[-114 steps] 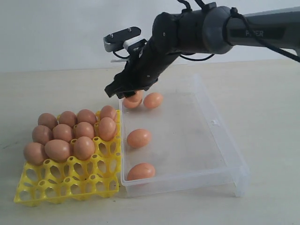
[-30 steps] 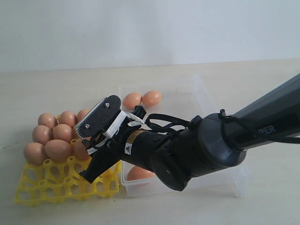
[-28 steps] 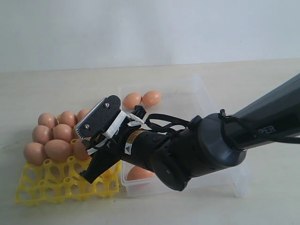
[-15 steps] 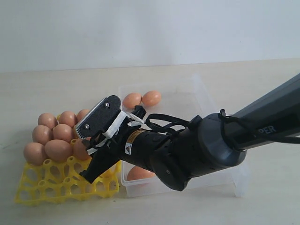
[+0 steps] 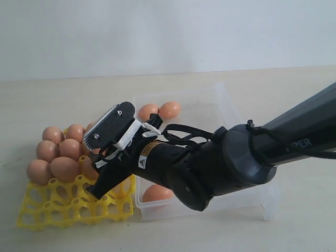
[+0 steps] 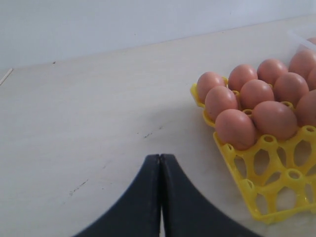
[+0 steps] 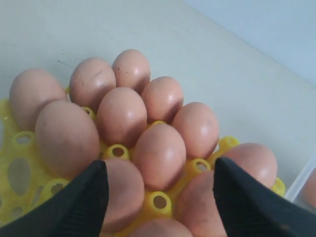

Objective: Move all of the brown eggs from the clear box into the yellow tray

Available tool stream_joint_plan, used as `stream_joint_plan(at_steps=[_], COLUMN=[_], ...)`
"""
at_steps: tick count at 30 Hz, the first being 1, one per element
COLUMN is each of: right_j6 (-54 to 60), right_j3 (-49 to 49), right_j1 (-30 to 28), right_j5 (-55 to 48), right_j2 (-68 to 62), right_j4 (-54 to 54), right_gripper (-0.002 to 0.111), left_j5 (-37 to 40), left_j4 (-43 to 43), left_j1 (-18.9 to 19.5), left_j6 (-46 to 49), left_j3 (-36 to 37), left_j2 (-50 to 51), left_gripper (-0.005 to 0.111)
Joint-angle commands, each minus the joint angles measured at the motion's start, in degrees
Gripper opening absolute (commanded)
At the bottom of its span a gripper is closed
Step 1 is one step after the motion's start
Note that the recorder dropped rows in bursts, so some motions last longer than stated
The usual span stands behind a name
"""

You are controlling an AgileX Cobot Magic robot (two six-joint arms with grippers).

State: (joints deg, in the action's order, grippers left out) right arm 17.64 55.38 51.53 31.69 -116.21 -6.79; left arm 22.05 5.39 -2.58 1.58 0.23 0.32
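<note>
The pale table point(image 5: 63, 94) lies bare to the left of and behind the tray. The right arm point(image 5: 236, 168) stretches across the clear box point(image 5: 269, 202), which sits just beside the yellow tray point(image 5: 58, 207). Brown eggs point(image 5: 64, 168) fill the tray's back rows, and its front cups stand open. Three more show along the box's left wall. The right gripper point(image 7: 160, 197) hangs over the trayed eggs, jaws spread wide, gripping nothing. The left gripper point(image 6: 159, 160), fingers pressed together, is over bare table near the tray's edge.
</note>
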Motion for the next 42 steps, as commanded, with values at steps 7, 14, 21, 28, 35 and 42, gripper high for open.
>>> stream_joint_plan(at_steps=[7,14,21,28,35,42], right_j6=[16.2,26.3,25.7,16.0,3.0,-0.3], right_j3=[0.6,0.6,0.6,7.0,17.8,23.8], right_j1=[-0.6,-5.3,-12.5,-20.4,-22.4,-22.4], right_j5=[-8.0,-33.4,-46.9,-65.7,-69.7,-68.0], right_j2=[9.6,17.5,20.4,17.4,11.6,5.7], right_j4=[-20.5,-31.0,-30.8,-26.3,-16.2,-15.1], right_gripper=[0.053,0.004,0.000,0.000,0.016,0.047], left_j5=[-0.4,-0.4,-0.4,-0.4,-0.4,-0.4], left_j4=[-0.2,-0.2,-0.2,-0.2,-0.2,-0.2], left_j1=[-0.3,-0.3,-0.3,-0.3,-0.3,-0.3], left_j6=[-0.2,-0.2,-0.2,-0.2,-0.2,-0.2], left_j3=[-0.2,-0.2,-0.2,-0.2,-0.2,-0.2], left_j2=[-0.3,-0.3,-0.3,-0.3,-0.3,-0.3], left_gripper=[0.000,0.000,0.000,0.000,0.000,0.000])
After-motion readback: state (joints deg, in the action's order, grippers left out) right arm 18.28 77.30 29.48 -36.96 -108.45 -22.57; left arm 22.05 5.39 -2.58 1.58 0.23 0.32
